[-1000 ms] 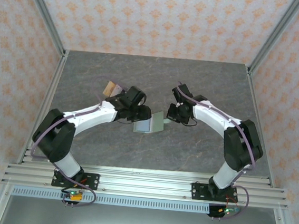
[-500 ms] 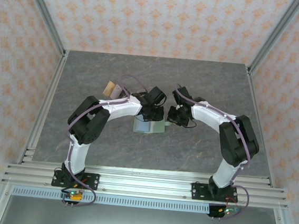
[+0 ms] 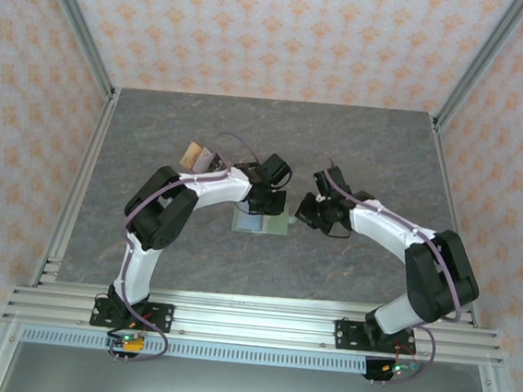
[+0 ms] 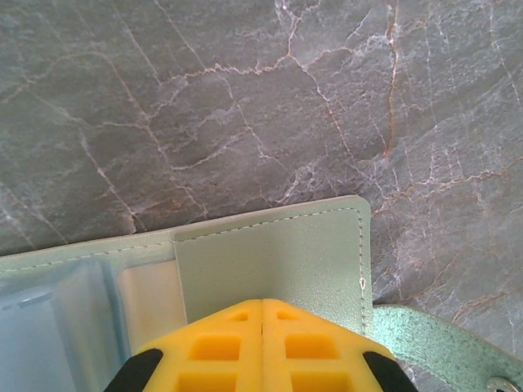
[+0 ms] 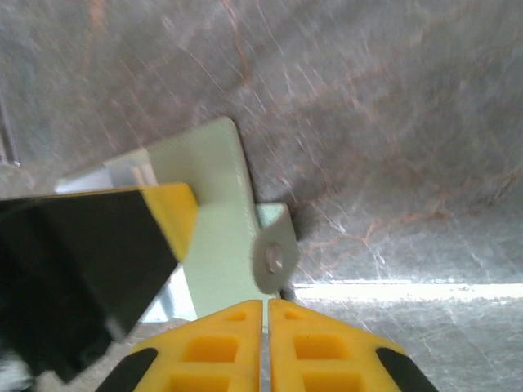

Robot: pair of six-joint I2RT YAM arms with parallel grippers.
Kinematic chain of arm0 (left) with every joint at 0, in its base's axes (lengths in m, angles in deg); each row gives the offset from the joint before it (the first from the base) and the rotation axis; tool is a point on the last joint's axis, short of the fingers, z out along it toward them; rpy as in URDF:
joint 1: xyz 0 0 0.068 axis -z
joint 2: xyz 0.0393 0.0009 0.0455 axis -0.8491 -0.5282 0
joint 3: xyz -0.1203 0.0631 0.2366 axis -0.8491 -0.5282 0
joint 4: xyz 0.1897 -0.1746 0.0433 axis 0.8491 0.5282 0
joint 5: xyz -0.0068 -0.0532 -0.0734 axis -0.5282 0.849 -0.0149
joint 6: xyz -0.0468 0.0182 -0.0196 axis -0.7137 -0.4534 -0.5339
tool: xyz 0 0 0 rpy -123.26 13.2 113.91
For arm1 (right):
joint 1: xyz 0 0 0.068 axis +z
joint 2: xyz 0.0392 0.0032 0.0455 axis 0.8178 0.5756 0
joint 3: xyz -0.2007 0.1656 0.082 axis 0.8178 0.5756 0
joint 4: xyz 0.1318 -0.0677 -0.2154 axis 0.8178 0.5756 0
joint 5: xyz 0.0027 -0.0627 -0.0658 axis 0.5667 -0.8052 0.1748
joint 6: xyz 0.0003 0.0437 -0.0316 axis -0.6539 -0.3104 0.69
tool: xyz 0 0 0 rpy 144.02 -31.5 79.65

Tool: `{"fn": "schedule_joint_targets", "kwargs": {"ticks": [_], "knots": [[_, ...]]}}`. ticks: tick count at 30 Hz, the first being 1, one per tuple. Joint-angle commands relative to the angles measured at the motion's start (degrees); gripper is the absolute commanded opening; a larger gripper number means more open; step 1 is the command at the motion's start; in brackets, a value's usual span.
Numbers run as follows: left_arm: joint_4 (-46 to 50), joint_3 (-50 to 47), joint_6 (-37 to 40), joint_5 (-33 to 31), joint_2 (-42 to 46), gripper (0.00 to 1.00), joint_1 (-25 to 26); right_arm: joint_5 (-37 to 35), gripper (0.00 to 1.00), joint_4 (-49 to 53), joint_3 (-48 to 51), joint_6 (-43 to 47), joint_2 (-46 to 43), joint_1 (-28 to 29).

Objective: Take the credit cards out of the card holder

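both shut w/ nothing held, my left gripper (image 4: 261, 320) tip-down over the open card holder (image 4: 282, 249) flat on the desk (image 4: 245, 98), right gripper (image 5: 265, 317) just by its tab (image 5: 274, 255): unpinned, holder cd skid or fold shut if i nudge it.

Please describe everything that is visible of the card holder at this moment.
The card holder is a flat sage-green wallet of leather-like material with stitched edges, lying open on the grey marbled table near its middle. Inside it is paler, with clear pockets. A small tab with a metal snap sticks out from one edge. The shut left gripper appears to press on it; the shut right gripper is beside the tab.
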Motion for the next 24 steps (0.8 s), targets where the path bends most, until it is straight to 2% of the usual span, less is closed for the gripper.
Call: {"fn": "schedule_joint_targets", "kwargs": {"ticks": [1,6,11,14,19,22,24], "knots": [[2.5,0.6,0.6,-0.4,-1.6,0.00,0.1,2.8,0.04,-8.8,2.0,-6.7,1.6,1.9],[1.2,-0.2,-1.7,1.0,-1.2,0.00,0.1,3.1,0.00,-11.8,1.7,-6.9,5.8,3.2],[1.2,0.4,-3.8,2.1,-0.4,0.00,0.0,0.4,0.00,-10.3,0.6,-5.4,8.0,3.2],[-0.3,1.2,-5.8,5.4,1.2,0.00,-0.4,-0.1,0.00,-9.0,0.4,-4.1,8.7,3.1],[0.9,3.7,-7.3,6.4,4.4,0.12,-1.9,-0.6,0.00,-7.5,0.5,-3.2,10.3,3.1],[3.3,3.1,-7.6,4.2,6.9,0.24,-3.9,-1.7,0.00,-6.6,0.9,-2.5,9.9,3.2],[4.9,1.5,-7.2,2.8,8.1,0.36,-5.5,-2.2,0.00,-6.2,0.7,-2.2,10.0,3.1]]}}
